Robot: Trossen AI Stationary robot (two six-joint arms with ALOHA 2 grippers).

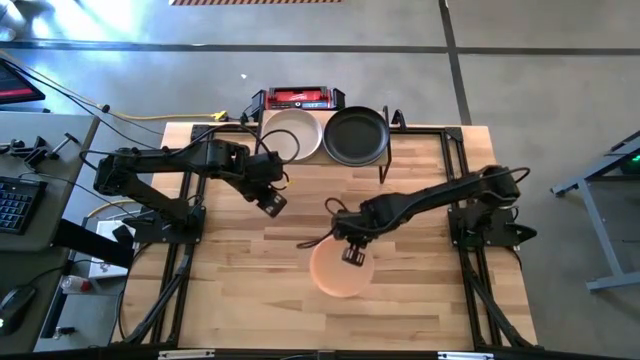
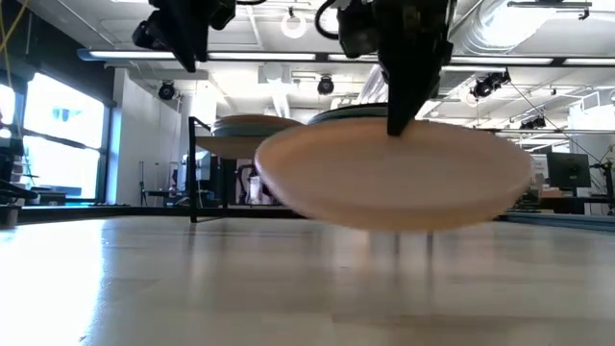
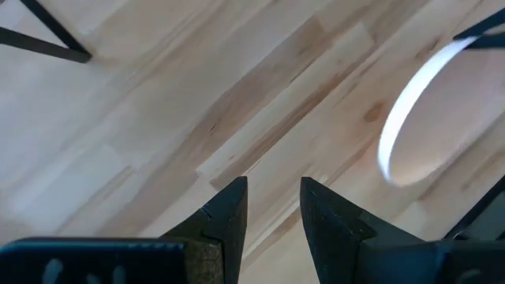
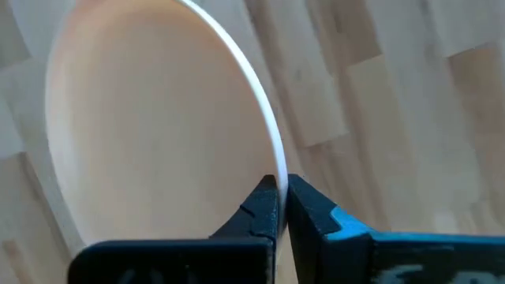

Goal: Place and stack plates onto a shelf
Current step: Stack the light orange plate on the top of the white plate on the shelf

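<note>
My right gripper [image 1: 352, 256] is shut on a peach-pink plate [image 1: 340, 272] over the middle of the table; the low view shows this plate [image 2: 394, 178] lifted off the wood. My left gripper [image 1: 272, 205] hangs open above bare table, left of the plate, with nothing between its fingers [image 3: 237, 205]. The shelf [image 2: 207, 136] stands at the table's far edge. A cream-white plate [image 1: 292, 135] and a black plate [image 1: 355, 136] rest side by side on its top. My right gripper pinches the peach-pink plate's rim [image 4: 272, 167] between its two fingers, one on the inner side of the rim and one on the outer. The fingers come from above, pointing steeply down, at the plate's far edge. The plate hangs tilted, clear of the table.
A red-and-black device [image 1: 300, 98] sits behind the shelf. The shelf's black legs [image 1: 384, 172] reach down onto the table near the right arm. Bare wooden tabletop [image 1: 250, 290] lies in front of and around the held plate.
</note>
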